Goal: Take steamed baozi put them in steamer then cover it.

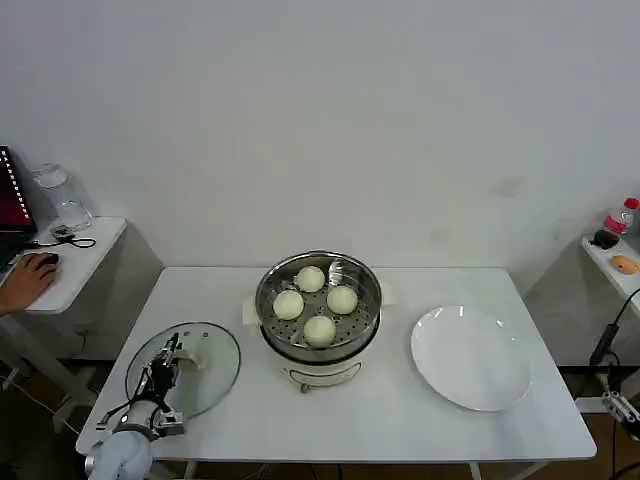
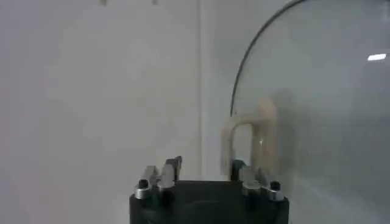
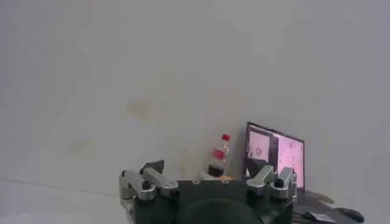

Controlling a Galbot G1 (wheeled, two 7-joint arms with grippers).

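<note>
- Baozi (image 1: pixel 319 329), four in all, are seen already seated on the perforated tray of the steamer (image 1: pixel 272 322), so covering is judged to be the step in hand.
- Glass lid (image 1: pixel 213 372) lies flat on the table (image 1: pixel 400 420), its cream handle (image 2: pixel 247 143) between the left gripper's jaws.
- Left jaws are closed on the handle.
- Right gripper (image 3: pixel 207 179) is parked with jaws wide and empty.
- Fingertips are visible in both wrist views.

A white plate (image 1: pixel 470 358) lies on the white table (image 1: pixel 400 420); a laptop (image 3: pixel 274 153) stands beyond.
</note>
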